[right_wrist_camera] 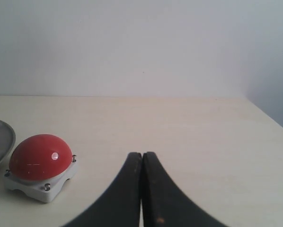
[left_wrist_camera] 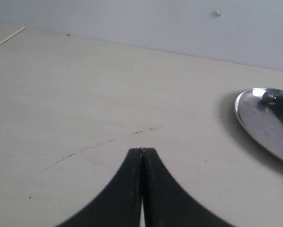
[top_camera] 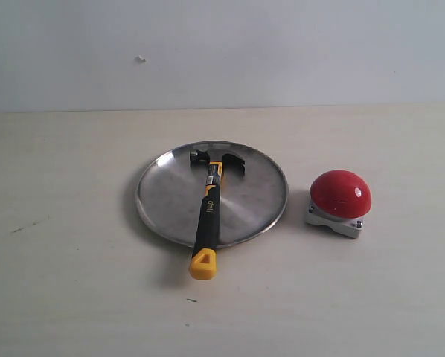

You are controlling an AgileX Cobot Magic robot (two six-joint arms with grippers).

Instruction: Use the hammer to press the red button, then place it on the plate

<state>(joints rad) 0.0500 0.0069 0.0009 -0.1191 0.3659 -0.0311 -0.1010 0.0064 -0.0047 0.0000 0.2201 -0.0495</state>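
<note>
The hammer lies across the steel plate, dark head on the far side, yellow handle end hanging over the near rim onto the table. To the plate's right stands the red button on its grey base. Neither gripper shows in the exterior view. In the left wrist view my left gripper is shut and empty over bare table, with the plate and the hammer head well off to one side. My right gripper is shut and empty, apart from the red button; the plate rim shows beyond it.
A light wooden table runs back to a pale wall. Faint scratches mark the table ahead of the left gripper. The table's side edge shows in the right wrist view.
</note>
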